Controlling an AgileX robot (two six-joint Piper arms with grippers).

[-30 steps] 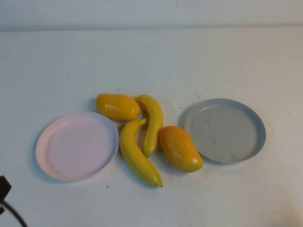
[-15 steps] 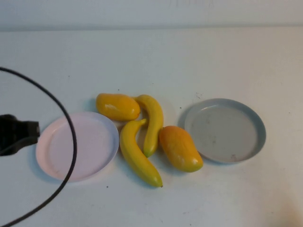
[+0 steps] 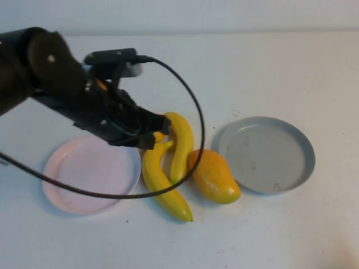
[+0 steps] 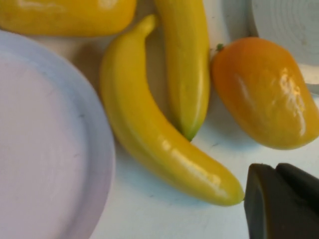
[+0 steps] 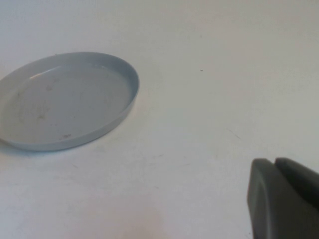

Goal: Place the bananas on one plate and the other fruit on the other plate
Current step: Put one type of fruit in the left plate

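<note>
Two bananas lie side by side mid-table: the near one (image 3: pixel 162 182) (image 4: pixel 159 139) and the far one (image 3: pixel 182 143) (image 4: pixel 187 64). One mango-like fruit (image 3: pixel 214 176) (image 4: pixel 264 94) lies right of them, next to the grey plate (image 3: pixel 266 154) (image 4: pixel 289 30) (image 5: pixel 65 99). The second mango-like fruit (image 4: pixel 65 15) is behind the pink plate (image 3: pixel 90 179) (image 4: pixel 40 149); my left arm hides it in the high view. My left gripper (image 3: pixel 157 128) (image 4: pixel 276 169) hovers over the fruit cluster, shut and empty. My right gripper (image 5: pixel 274 164) is shut and empty, out of the high view, off to the side of the grey plate.
Both plates hold nothing. My left arm's black cable (image 3: pixel 196 123) loops over the bananas and across the pink plate. White tabletop (image 3: pixel 252 73) lies open behind the fruit and in front of it.
My left arm has swung in from the left edge, up and across the pink plate, and now covers the far-left fruit. The fruit and plates have not moved.
</note>
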